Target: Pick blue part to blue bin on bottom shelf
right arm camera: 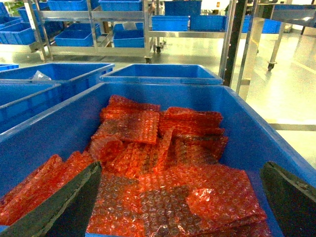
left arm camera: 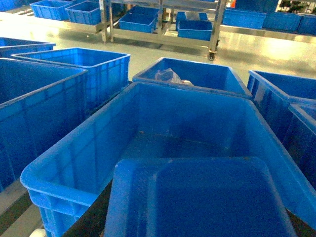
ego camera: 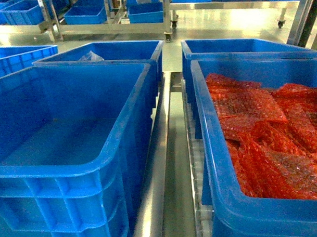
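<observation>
The blue part is visible close up in the left wrist view, and I judge it as small, rigid and light, best pinched across flat faces; my right fingers hang wide open and empty over the crate of red bags, left fingers hold the part.

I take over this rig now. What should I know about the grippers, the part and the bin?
Right gripper: open, empty, over the crate of red bags.
Left gripper: holding the blue part.
Blue part: seen close up in the left wrist view.
Empty blue bin: left of that crate.
Done: nothing placed.
Left: put the part in the bin.
</observation>
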